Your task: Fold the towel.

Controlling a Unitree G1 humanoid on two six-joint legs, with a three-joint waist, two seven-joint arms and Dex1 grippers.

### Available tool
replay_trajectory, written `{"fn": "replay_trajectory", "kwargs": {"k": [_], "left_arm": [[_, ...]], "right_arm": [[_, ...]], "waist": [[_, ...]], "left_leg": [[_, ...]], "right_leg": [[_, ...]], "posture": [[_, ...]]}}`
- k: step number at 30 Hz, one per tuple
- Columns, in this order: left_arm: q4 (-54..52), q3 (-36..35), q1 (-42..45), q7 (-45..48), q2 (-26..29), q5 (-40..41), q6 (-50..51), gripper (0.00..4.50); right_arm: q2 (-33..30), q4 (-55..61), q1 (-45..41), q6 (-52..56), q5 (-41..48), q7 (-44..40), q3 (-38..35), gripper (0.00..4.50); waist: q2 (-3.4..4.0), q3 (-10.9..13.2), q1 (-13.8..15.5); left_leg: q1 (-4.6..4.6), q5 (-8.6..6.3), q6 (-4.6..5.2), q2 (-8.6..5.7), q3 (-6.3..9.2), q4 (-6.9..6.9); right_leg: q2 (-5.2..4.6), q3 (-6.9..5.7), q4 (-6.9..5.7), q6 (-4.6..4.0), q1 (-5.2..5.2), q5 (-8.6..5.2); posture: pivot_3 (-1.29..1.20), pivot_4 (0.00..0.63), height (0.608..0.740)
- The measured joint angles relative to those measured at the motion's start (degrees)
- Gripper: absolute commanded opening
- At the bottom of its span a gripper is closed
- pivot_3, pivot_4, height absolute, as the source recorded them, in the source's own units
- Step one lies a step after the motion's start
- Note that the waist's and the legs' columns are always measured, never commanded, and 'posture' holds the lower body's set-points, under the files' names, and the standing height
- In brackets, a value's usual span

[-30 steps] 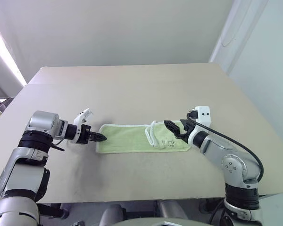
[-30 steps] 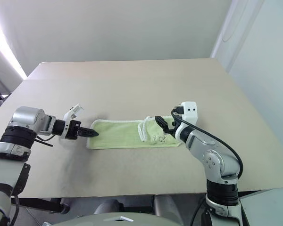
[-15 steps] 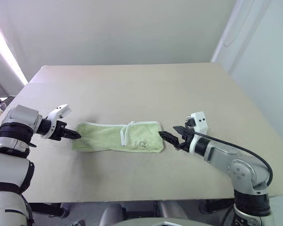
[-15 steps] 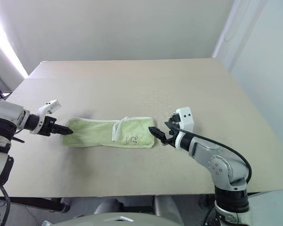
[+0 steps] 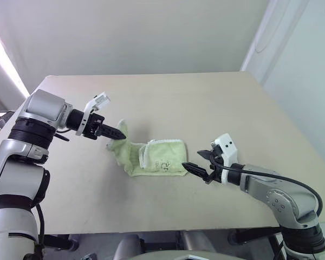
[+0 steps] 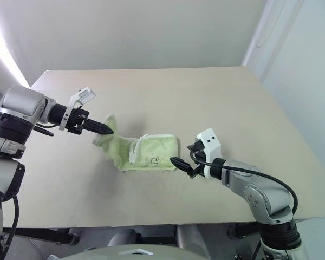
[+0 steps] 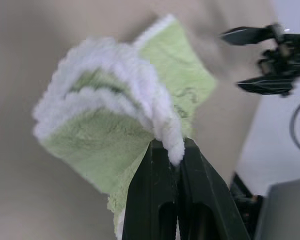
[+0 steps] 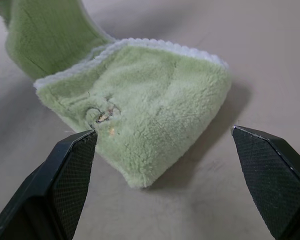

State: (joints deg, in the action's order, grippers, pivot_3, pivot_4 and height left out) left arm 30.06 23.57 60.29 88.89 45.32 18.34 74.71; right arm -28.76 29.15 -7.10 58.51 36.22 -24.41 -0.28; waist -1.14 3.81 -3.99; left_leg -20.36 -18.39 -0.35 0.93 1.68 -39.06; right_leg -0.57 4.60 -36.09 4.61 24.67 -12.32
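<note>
The pale lime-green towel [image 5: 154, 157] lies bunched on the tan table [image 5: 162, 103], its white-edged right part flat and its left end lifted. My left gripper [image 5: 118, 133] is shut on that raised left end, holding it above the tabletop; in the left wrist view the white-edged cloth [image 7: 140, 100] is pinched between the black fingers [image 7: 155, 200]. My right gripper [image 5: 190, 169] stands open just to the right of the towel's right end, near the table. In the right wrist view its fingertips [image 8: 65, 170] straddle the towel's corner [image 8: 145, 125] without touching it.
The table's front edge [image 5: 168, 230] runs well below the towel. A white wall stands behind the table and to its right.
My left gripper, shut on the towel's left end, first dragged it left, then lifted it up and to the right, bunching the cloth. My right gripper has drawn back off the towel's right end.
</note>
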Motion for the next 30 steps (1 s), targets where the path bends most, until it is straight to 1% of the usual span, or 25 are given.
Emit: {"fn": "replay_trajectory", "kwargs": {"k": [5, 8, 13, 16, 19, 23, 26, 28, 30], "left_arm": [[-1.94, 0.67, 1.35, -0.68, -3.53, 3.32, 3.92, 0.01], [-1.41, 1.62, 1.45, -2.73, -7.95, 4.17, 5.13, 0.01], [1.79, 1.99, 3.16, -7.10, -13.62, 4.75, 6.00, 0.01], [5.97, 2.05, 3.92, -10.54, -17.41, 4.28, 5.54, 0.01], [9.41, 1.99, 4.31, -12.03, -19.69, 4.21, 4.96, 0.01], [10.77, 1.89, 5.34, -13.90, -21.66, 4.04, 4.33, 0.01], [13.13, 0.06, 5.38, -17.42, -25.43, 3.85, 4.96, 0.01], [12.45, -1.11, 5.34, -19.76, -27.18, 3.92, 4.89, 0.01], [11.42, -4.48, 5.13, -23.38, -28.56, 3.99, 4.70, 0.01]], "right_arm": [[0.48, -0.85, -0.05, -0.06, -0.99, 0.52, 0.26, 4.50], [0.78, -1.38, -0.08, -0.07, -1.38, 1.15, 0.13, 4.50], [1.15, -1.28, 0.66, -0.07, -1.65, 2.09, -0.33, 4.50], [1.61, -1.10, 1.53, -0.01, -1.60, 2.77, -0.70, 4.50], [1.54, -0.21, 2.92, 0.29, -1.48, 3.06, -1.16, 4.50], [0.67, 0.55, 4.15, 0.35, -1.21, 2.86, -2.02, 4.50], [0.26, 0.65, 4.57, 0.33, -1.34, 2.83, -2.35, 4.50], [0.22, 0.68, 4.67, 0.33, -1.65, 2.87, -2.31, 4.50], [0.04, 0.82, 5.02, 0.32, -1.92, 2.99, -2.25, 4.50]], "waist": [[-0.01, 0.00, 0.06], [-0.01, 0.00, 0.08], [-0.01, 0.01, 0.01], [0.00, 0.00, 0.05], [-0.01, 0.00, 0.03], [-0.01, 0.00, 0.11], [-0.02, 0.01, 0.24], [-0.02, 0.01, 0.23], [-0.02, 0.01, 0.04]], "left_leg": [[-0.02, 0.00, 0.00, -0.02, -0.01, -0.04], [-0.02, 0.00, 0.00, -0.02, 0.00, -0.03], [0.00, 0.00, 0.00, -0.02, -0.01, -0.03], [0.01, 0.00, 0.00, -0.03, 0.00, -0.04], [0.00, 0.00, 0.00, -0.03, 0.00, -0.03], [0.00, 0.00, 0.00, -0.05, -0.01, -0.03], [0.00, 0.00, 0.00, -0.06, 0.00, -0.06], [0.01, 0.00, 0.00, -0.06, 0.01, -0.06], [0.02, 0.00, 0.00, -0.06, 0.00, -0.04]], "right_leg": [[-0.03, 0.01, 0.03, 0.01, -0.03, 0.00], [-0.02, 0.00, 0.02, 0.02, -0.03, -0.01], [0.00, 0.02, 0.00, 0.02, -0.03, 0.00], [0.00, 0.02, -0.01, 0.02, -0.03, 0.00], [0.00, 0.02, 0.00, 0.02, -0.03, 0.00], [-0.02, 0.02, 0.01, 0.02, -0.05, 0.00], [-0.02, 0.02, 0.01, 0.03, -0.08, 0.00], [-0.02, 0.02, 0.01, 0.03, -0.08, 0.00], [-0.01, 0.04, 0.01, 0.03, -0.08, 0.00]], "posture": [[0.00, 0.000, 0.712], [0.00, 0.000, 0.712], [0.00, 0.000, 0.712], [0.00, 0.000, 0.712], [0.00, 0.000, 0.712], [0.00, 0.000, 0.712], [0.00, 0.000, 0.712], [0.00, 0.000, 0.712], [0.00, 0.000, 0.712]]}}
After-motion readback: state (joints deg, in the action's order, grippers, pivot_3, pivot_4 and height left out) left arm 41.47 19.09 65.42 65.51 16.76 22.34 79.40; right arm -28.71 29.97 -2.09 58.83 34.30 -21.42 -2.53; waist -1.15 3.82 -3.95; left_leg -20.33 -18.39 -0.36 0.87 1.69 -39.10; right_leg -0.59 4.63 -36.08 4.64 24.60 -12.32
